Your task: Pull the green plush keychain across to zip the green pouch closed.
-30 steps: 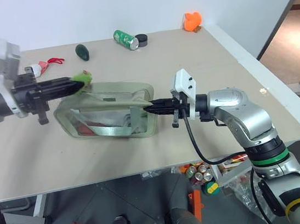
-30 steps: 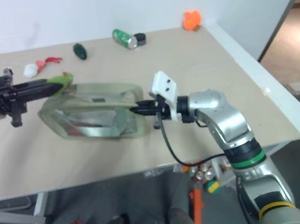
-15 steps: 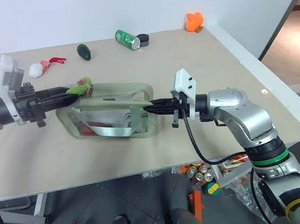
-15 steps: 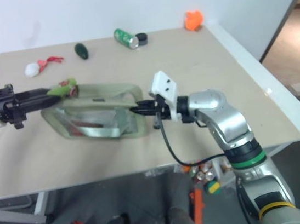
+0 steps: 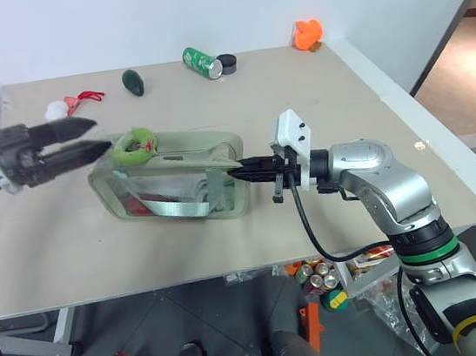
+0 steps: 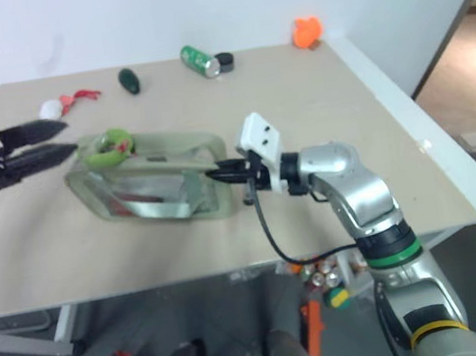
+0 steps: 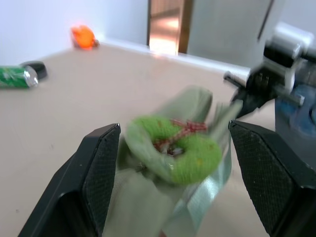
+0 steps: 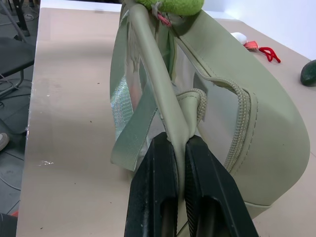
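Note:
The green pouch (image 5: pixel 176 175) lies on the table with its clear panel facing me. The green plush keychain (image 5: pixel 134 144) sits on the pouch's top at its left end. My left gripper (image 5: pixel 102 133) is open just left of the keychain, a small gap from it. In the left wrist view the keychain (image 7: pixel 173 154) lies between and a little beyond the spread fingers (image 7: pixel 98 168). My right gripper (image 5: pixel 237 173) is shut on the pouch's right end, pinching the fabric edge (image 8: pixel 174 123) beside the webbing strap (image 8: pixel 129 131).
At the far side of the table (image 5: pixel 330 210) lie a green can (image 5: pixel 199 60), a black cap (image 5: pixel 225 63), a dark green oval object (image 5: pixel 132 82), a white plush ball with red cord (image 5: pixel 58 109) and an orange object (image 5: pixel 306 33). The table's right edge runs close to my right arm.
My left gripper has opened, let go of the keychain and drawn back to the left. The keychain now rests on the pouch. The right gripper has kept still.

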